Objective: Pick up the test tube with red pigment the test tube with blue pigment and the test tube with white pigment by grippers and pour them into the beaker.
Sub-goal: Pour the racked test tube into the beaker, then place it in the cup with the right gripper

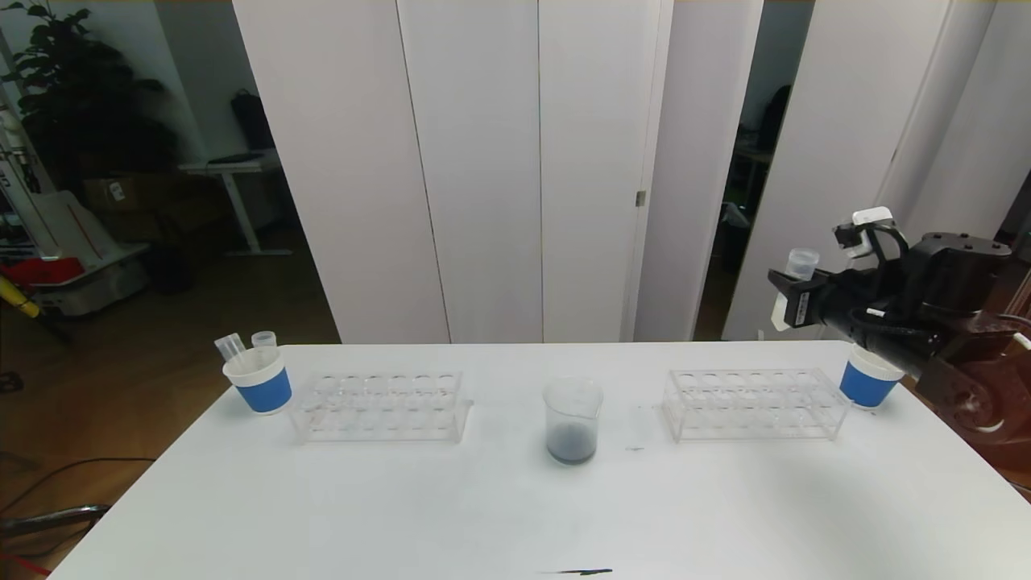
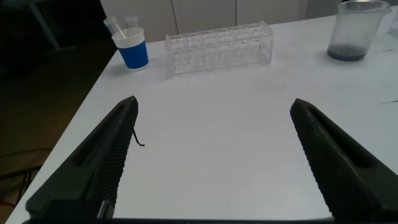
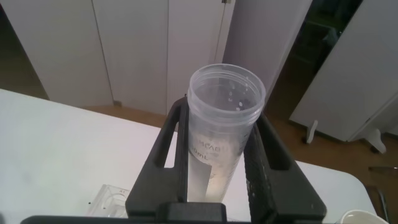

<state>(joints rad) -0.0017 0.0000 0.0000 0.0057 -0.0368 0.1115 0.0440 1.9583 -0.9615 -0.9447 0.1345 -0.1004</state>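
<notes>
Holding the test tube with white pigment (image 3: 221,134) clamped upright, the right gripper (image 1: 793,302) risks spilling short of the beaker (image 1: 573,420) if tilted early.

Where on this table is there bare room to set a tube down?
Bare: the wide front of the table, nearer than the beaker. Crowded: the far row, left cup, left rack, right rack, right cup.

- A white rectangular table (image 1: 403,515) carries everything.
- Two clear plastic tube racks: one (image 1: 378,407) on the left, one (image 1: 755,403) on the right.
- A blue paper cup with white rim (image 1: 259,380) beside the left rack, another (image 1: 868,382) beside the right rack.
- White panelled partitions (image 1: 483,161) behind.
</notes>
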